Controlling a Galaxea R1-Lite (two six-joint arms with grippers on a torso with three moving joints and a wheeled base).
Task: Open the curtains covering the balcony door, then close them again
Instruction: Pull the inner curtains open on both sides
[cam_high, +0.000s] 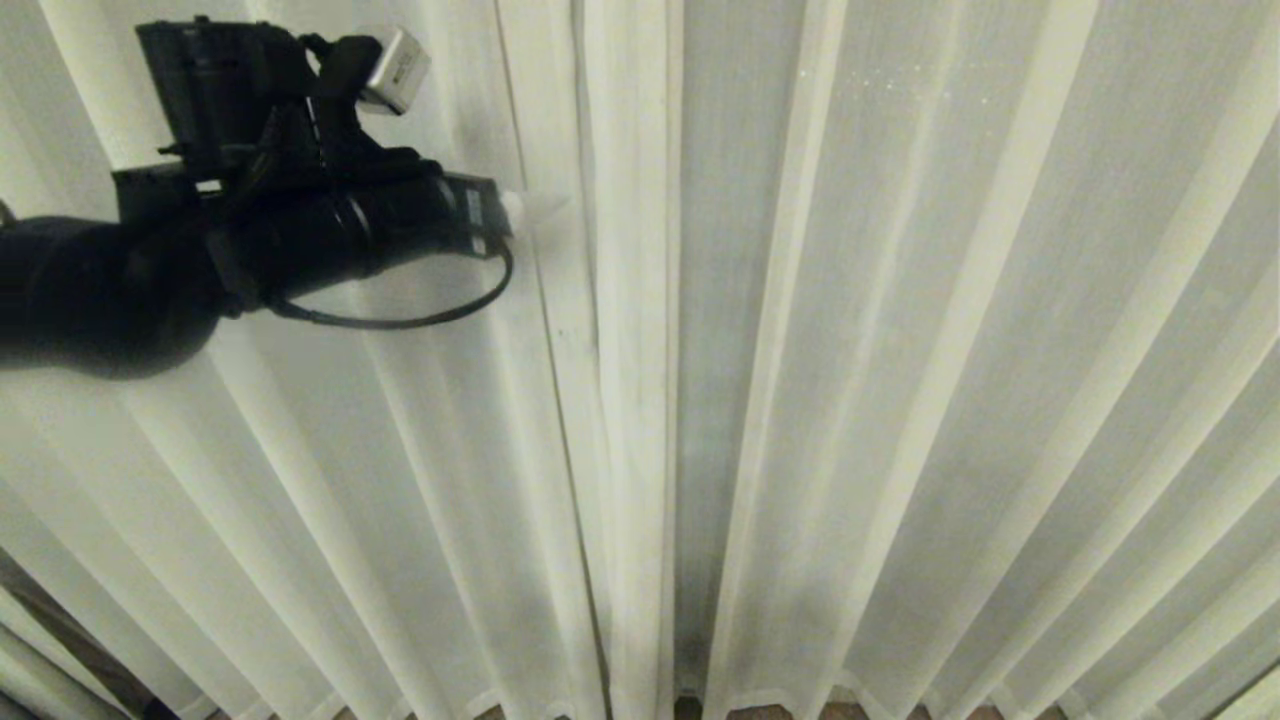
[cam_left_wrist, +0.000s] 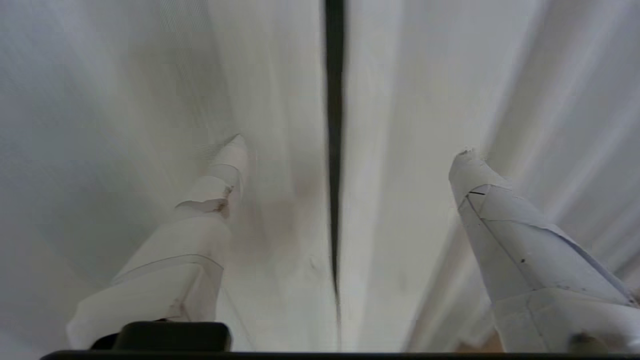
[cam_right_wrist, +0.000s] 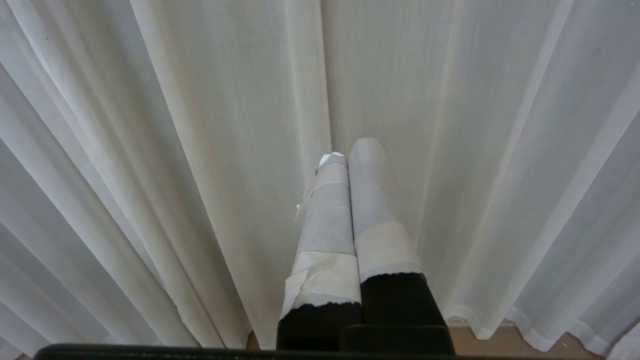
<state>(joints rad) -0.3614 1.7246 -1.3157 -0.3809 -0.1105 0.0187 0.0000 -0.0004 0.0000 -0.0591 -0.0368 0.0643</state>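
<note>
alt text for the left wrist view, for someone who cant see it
The left claw is open, its two white-taped fingers spread wide in front of the cream curtains. Between the fingers, a thin dark slit runs where the two pleated panels meet.

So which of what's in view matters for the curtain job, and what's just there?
In play:
- curtains, drawn together
- left hand, open at the slit between panels

Not in play:
- right hand, shut, clear of the fabric
- floor under the hem
</note>
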